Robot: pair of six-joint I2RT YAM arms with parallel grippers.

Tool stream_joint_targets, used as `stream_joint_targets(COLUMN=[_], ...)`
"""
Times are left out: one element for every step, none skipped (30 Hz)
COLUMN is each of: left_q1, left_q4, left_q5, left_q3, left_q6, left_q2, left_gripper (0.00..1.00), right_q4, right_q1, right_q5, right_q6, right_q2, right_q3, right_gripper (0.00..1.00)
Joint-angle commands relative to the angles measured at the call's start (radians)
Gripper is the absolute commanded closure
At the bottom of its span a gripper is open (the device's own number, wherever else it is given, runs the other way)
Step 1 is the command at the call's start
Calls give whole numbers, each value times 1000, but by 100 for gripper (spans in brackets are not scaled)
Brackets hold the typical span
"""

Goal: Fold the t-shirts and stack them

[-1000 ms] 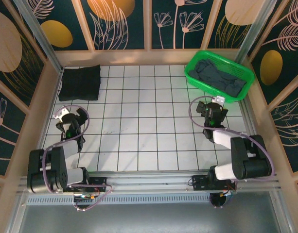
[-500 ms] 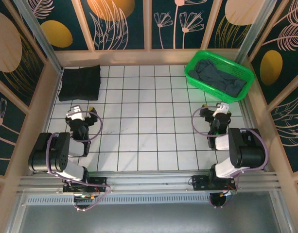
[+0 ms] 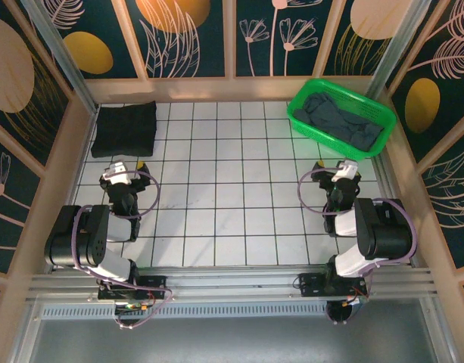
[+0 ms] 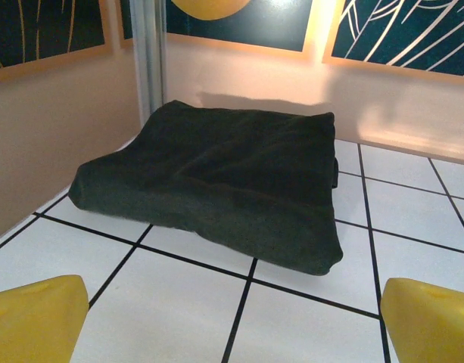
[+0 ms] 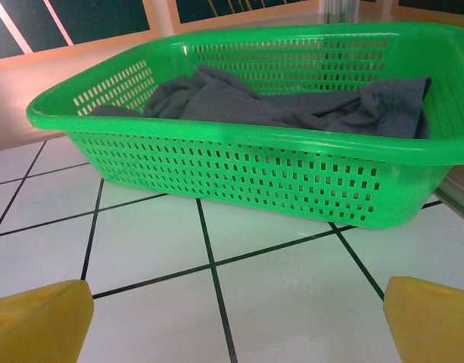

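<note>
Left gripper (image 4: 233, 321) and right gripper (image 5: 233, 324) were wide apart and empty; black shirt (image 4: 216, 181) lay folded, grey shirt (image 5: 239, 102) in basket (image 5: 239, 175)

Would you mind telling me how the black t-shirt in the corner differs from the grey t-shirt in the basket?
The black t-shirt is folded into a neat, flat rectangle, while the grey t-shirt is crumpled and unfolded. The black t-shirt lies directly on the table in the far left corner, whereas the grey t-shirt sits inside the green basket at the far right. Both are dark, soft cloth.
</note>
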State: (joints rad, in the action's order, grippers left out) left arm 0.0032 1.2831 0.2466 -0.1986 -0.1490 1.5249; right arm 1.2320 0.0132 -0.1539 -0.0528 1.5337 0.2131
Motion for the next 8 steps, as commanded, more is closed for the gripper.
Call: stream_joint_targets(left_q1=[-5, -5, -5, -5, -5, -5, -5, -5], left_q4=[43, 42, 41, 41, 41, 41, 41, 41], left_q5=[10, 10, 10, 10, 9, 10, 10, 10], left_q3=[-4, -4, -4, -6, -4, -5, -5, -4], left_q6=[17, 17, 17, 17, 17, 17, 17, 17], left_q2=[-12, -12, -12, -12, -12, -12, -12, -12], left_gripper=[1, 1, 1, 1, 1, 1, 1, 1], right_q4=[44, 43, 40, 40, 41, 41, 41, 43], right_q1=[-8, -7, -6, -6, -7, -5, -6, -7], right_q5=[31, 32, 36, 36, 36, 37, 35, 35], right_q6=[21, 21, 21, 21, 20, 21, 21, 20], right_q2=[6, 5, 5, 6, 6, 6, 6, 6], right_q3=[6, 8, 9, 9, 9, 9, 8, 7], right_gripper=[1, 1, 1, 1, 1, 1, 1, 1])
